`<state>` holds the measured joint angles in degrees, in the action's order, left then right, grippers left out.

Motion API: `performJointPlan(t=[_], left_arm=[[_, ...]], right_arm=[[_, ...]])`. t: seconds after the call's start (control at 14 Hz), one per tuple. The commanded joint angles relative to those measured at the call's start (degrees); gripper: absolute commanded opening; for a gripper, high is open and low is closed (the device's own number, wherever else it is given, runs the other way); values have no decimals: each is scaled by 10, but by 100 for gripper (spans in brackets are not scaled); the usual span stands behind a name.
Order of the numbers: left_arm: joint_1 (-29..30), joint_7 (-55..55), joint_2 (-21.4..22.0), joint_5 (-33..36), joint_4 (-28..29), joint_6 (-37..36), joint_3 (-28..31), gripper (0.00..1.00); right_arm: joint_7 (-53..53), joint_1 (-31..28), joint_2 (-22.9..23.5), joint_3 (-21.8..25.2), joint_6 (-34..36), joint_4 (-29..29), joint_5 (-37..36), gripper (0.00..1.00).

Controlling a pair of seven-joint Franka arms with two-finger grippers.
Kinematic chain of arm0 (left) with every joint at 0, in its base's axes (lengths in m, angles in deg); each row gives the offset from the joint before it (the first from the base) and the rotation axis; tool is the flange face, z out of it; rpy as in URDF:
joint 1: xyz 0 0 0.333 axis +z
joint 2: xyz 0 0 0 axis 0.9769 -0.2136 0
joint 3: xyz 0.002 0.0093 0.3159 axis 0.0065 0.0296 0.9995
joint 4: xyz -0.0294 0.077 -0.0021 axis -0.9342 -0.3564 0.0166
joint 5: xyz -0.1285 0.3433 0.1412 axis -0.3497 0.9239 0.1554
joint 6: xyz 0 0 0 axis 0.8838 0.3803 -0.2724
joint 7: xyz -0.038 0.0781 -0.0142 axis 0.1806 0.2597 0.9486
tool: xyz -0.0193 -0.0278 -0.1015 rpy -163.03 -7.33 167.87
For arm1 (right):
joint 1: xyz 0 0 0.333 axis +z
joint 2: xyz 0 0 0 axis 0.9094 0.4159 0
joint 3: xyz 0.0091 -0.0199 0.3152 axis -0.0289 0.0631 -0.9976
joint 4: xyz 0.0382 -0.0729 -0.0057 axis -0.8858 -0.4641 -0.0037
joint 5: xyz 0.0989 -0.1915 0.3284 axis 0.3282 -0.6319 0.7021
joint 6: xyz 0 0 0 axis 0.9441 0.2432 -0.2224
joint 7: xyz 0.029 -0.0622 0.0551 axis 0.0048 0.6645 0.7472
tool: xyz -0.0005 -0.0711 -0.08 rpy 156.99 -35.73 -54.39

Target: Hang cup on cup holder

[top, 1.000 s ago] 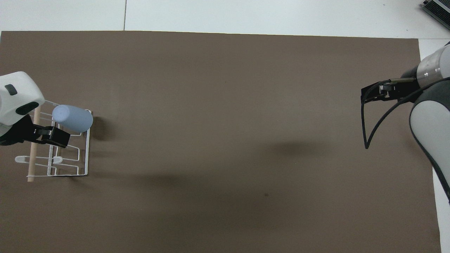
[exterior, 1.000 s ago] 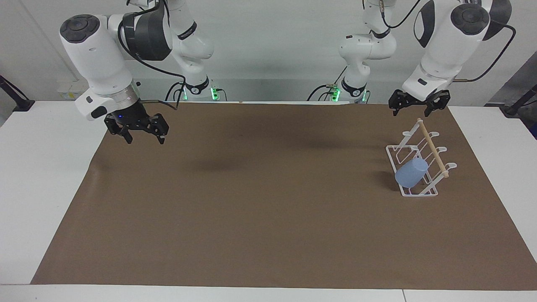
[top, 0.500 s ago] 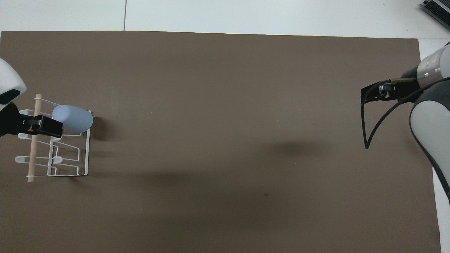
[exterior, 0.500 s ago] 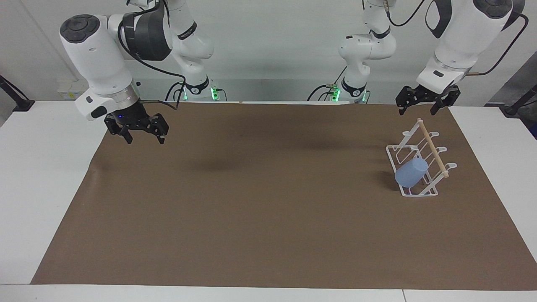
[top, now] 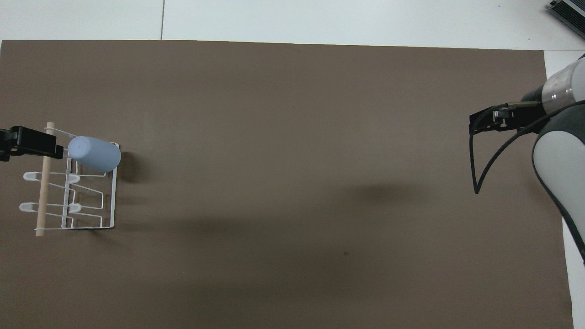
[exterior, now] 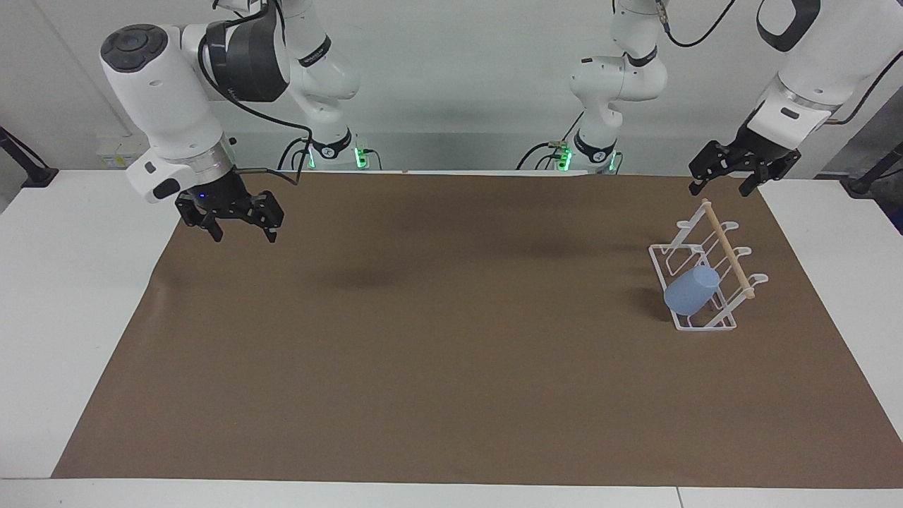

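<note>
The cup (exterior: 691, 290) hangs tilted on a slanted prong of the cup holder (exterior: 707, 266), at the end of that rack farther from me, on the brown mat (exterior: 437, 339) toward my left arm's end of the table. My left gripper (exterior: 729, 180) is raised in the air, fingers spread and empty. My right gripper (exterior: 242, 229) waits over the mat's other end, fingers spread too.

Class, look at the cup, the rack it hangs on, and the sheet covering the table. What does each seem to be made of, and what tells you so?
The cup: probably plastic, judging by its smooth, matte, even light blue. The cup holder: thin white rods bent into loops, likely coated metal wire, with a pale dowel across the top that looks like bare wood. The table cover: flat, matte, brown, probably paper or a thin mat.
</note>
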<state>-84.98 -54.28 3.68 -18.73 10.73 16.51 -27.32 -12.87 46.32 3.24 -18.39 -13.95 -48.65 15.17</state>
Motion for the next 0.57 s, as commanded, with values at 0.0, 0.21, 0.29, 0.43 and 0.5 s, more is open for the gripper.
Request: performJointPlan(t=[0.0, 0.21, 0.29, 0.43, 0.5], left_arm=[[-9, 12, -12, -2, -23, -20, 8, 100], [-9, 11, -4, 22, -23, -30, 9, 100], [-10, 11, 0, 25, -22, -31, 7, 100], [-16, 11, 2, 25, -17, -39, 7, 100], [-17, 11, 3, 25, -17, -43, 5, 100]], right_arm=[[-8, -6, -14, -3, 4, -13, 11, 100], [-8, -6, -14, -3, 4, -13, 11, 100], [-8, -6, -14, -3, 4, -13, 11, 100], [-8, -6, -14, -3, 4, -13, 11, 100], [-8, -6, -14, -3, 4, -13, 11, 100]])
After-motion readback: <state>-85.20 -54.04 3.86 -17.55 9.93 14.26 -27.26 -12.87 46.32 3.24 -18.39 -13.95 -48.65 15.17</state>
